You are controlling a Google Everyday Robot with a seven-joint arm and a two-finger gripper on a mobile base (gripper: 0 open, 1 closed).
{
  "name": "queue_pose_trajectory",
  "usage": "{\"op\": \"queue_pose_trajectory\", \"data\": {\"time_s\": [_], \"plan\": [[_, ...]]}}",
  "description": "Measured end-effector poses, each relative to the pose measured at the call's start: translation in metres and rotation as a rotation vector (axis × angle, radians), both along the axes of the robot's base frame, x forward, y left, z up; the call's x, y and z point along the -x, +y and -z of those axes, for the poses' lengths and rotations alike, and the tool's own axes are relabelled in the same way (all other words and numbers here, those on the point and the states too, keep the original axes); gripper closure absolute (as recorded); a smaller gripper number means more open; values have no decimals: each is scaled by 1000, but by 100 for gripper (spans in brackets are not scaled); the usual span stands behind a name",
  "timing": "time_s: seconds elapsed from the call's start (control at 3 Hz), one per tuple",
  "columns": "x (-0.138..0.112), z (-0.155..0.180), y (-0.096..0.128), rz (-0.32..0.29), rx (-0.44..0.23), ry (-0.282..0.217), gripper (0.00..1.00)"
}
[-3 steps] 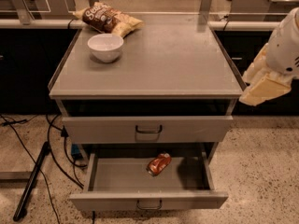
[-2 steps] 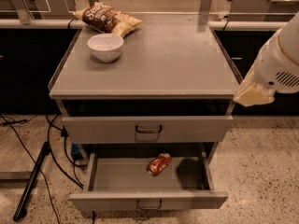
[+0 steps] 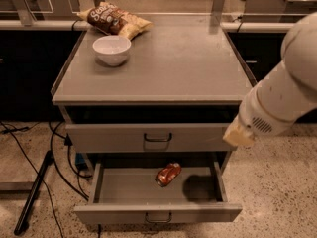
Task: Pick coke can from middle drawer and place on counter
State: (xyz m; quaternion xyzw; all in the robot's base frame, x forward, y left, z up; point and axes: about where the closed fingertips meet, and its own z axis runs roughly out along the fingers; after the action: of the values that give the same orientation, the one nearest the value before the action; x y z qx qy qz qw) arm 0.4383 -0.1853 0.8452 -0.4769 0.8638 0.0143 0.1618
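Red soda can (image 3: 168,174) lies sideways in the pulled-out grey metal drawer (image 3: 158,213); my cream end effector (image 3: 237,135) hovers above its right end, and I can't tell its grip state.

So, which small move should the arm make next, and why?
Probably bring the pincer down and left toward the can. The pincer hangs at the right, higher than the open drawer, and the can lies on its side inside, untouched.
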Motion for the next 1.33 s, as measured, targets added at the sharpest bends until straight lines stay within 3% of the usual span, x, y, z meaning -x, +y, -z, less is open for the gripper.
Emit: {"op": "queue_pose_trajectory", "data": {"time_s": [0.33, 0.67, 1.0, 1.33], "plan": [[5, 42, 16, 33, -52, -31, 100], [-5, 40, 18, 36, -60, -75, 100], [-5, 40, 18, 37, -60, -75, 100], [-13, 62, 17, 61, -48, -81, 100]]}}
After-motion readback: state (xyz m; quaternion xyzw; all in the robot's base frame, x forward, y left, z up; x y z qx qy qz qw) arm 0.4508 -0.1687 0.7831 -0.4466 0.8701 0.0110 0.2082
